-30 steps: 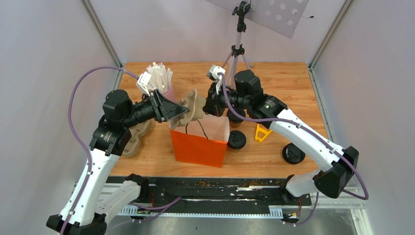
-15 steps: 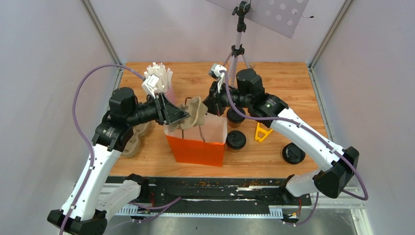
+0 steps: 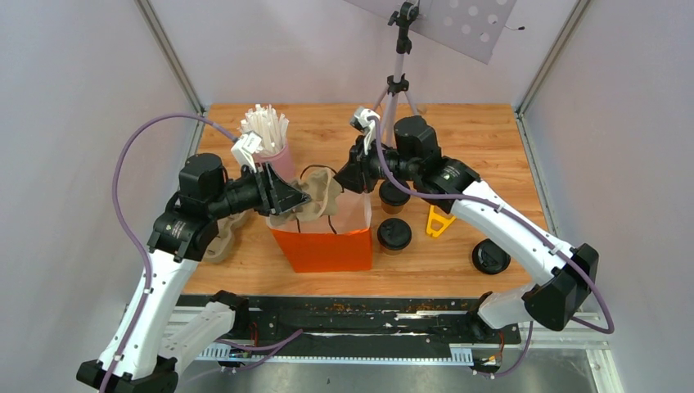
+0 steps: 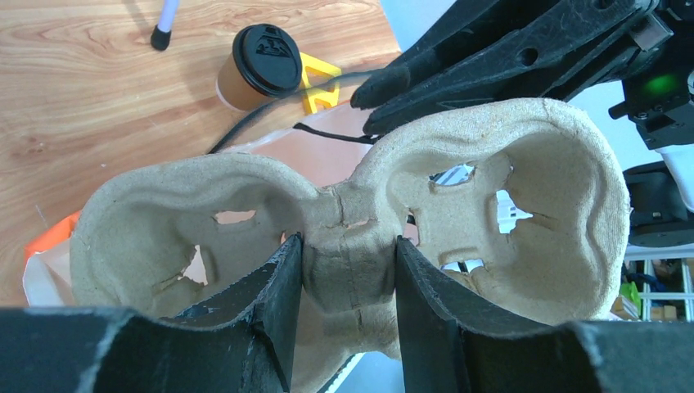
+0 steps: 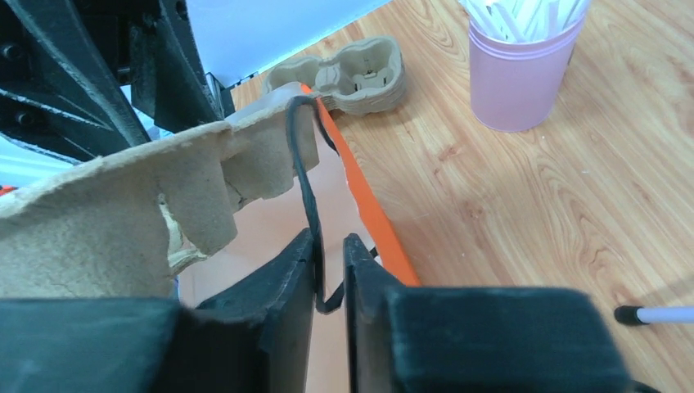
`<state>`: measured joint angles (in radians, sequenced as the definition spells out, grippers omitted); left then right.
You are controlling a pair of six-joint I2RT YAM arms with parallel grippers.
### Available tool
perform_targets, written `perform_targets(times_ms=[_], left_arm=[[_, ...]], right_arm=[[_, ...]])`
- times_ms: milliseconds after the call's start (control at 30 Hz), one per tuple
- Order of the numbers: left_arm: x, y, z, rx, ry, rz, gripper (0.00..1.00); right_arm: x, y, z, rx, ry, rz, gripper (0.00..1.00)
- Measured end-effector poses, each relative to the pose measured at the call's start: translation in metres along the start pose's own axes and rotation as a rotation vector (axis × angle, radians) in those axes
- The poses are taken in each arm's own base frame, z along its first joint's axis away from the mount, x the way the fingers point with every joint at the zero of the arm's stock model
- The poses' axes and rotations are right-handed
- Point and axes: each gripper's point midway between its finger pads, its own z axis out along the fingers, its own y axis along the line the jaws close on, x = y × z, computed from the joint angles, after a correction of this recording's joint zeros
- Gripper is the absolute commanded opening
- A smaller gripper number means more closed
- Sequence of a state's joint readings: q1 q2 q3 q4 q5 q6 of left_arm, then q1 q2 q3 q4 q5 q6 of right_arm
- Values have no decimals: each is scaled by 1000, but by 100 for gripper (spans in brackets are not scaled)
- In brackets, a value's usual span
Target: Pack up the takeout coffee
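Two takeout coffee cups, kraft-brown with black lids, stand right of the orange paper bag (image 3: 323, 250): one nearer (image 3: 394, 236), one behind it (image 3: 394, 196); the left wrist view shows one (image 4: 262, 61). My left gripper (image 3: 299, 201) (image 4: 348, 241) is shut on the middle bridge of a grey-brown pulp cup tray (image 3: 319, 192) (image 4: 532, 164), held at the bag's mouth. My right gripper (image 3: 348, 176) (image 5: 330, 240) stands at the bag's far edge, jaws slightly parted. The bag's black cord handle (image 5: 303, 164) hangs between them, touching only one finger.
A pink cup of white sticks (image 3: 274, 151) stands behind the bag. More pulp trays (image 3: 225, 233) lie at the left. A yellow piece (image 3: 438, 223) and a black round lid (image 3: 491, 258) sit at the right. A tripod (image 3: 398, 82) stands at the back.
My left gripper has lowered the pulp tray a little at the bag's mouth. The bag has shifted a little left. My right jaws have parted slightly around the cord handle.
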<state>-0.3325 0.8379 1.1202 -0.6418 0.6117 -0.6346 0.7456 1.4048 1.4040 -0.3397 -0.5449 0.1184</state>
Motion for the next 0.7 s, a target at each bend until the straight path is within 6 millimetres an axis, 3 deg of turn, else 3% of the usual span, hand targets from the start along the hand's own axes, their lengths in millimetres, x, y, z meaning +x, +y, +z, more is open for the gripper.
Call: perform_targets(times_ms=[133,267,467,567,700], left_arm=[[-2,-3,-1,7,-12,-10,41],[-3,-3,-1,6,-16,-15,41],[-4,-2,0,1,-20,-25,41],[-5,-3,0,4,-25,-25,41],[-4,-2,1,6,-28,-29,41]], right_arm=[[-1,-4,-6,47,-1,12,52],[-12,-2,-27,108,-35,-1,60],[-41,24,-73,123,-151,-62,65],[-36,39,-91,90,-194,-90,70],[-14,53,-95,24,-195,-102,73]])
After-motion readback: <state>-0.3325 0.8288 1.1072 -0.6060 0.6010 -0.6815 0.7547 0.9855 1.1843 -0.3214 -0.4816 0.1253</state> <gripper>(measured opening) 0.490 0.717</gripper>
